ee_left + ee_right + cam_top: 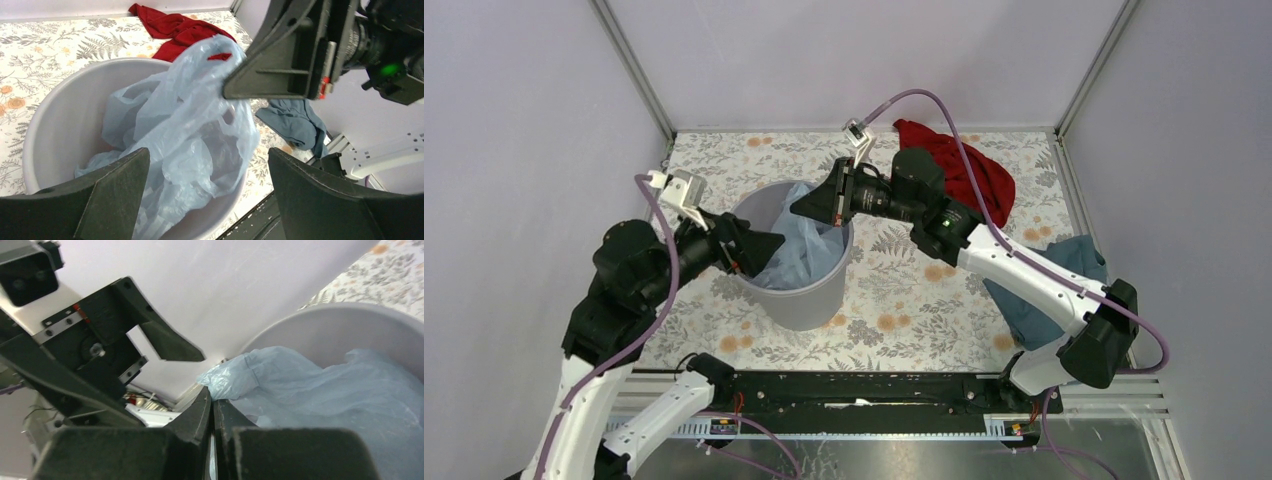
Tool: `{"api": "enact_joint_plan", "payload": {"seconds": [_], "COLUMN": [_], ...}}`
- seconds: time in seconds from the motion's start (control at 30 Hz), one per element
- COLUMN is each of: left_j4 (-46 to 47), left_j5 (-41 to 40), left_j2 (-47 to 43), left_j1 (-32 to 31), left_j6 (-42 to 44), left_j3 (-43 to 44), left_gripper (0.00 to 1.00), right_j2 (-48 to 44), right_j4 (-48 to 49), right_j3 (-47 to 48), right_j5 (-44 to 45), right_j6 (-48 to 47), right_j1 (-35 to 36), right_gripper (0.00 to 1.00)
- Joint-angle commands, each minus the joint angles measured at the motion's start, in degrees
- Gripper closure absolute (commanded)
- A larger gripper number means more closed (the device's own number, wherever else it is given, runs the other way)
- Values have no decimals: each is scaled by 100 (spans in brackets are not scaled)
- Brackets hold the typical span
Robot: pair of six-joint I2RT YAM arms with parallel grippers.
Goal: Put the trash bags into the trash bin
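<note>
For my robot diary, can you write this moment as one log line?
thin pale-blue plastic bag partly in round light-grey plastic bin | right gripper shut on bag | left gripper open over bin

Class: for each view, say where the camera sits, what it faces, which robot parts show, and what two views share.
Top external: above, behind, looking down on table; left arm, right arm show.
Left wrist: on left arm, facing bag in bin; own left tool open, right tool ahead.
Right wrist: on right arm, facing across bin; own tool shut on bag, left tool beyond.
Shared: bag and bin.
</note>
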Motion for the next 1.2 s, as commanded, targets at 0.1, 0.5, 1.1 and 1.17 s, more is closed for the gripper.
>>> {"api": "enact_joint_plan", "payload": {"seconds": [0.1,0.5,1.1,1.17], "left_j4": [933,880,801,800], "left_j5": [599,81,-895,-895], "left_j2": [697,718,130,137], "left_j1": [3,0,0,0], "left_j6": [-51,-121,-763,-867], "left_j3": [-192,-357,-361,-338], "left_gripper": [6,60,89,94], "right_j2": [-288,-836,-231,-208], "right_j4": [909,42,-667,-863], "right_j3": [-140,-251,179,279], "right_j5": [-506,16,762,1161], "right_j6": [1102,93,-963,-1274], "right_j1": [34,37,459,731], "right_gripper": [93,59,27,24]}}
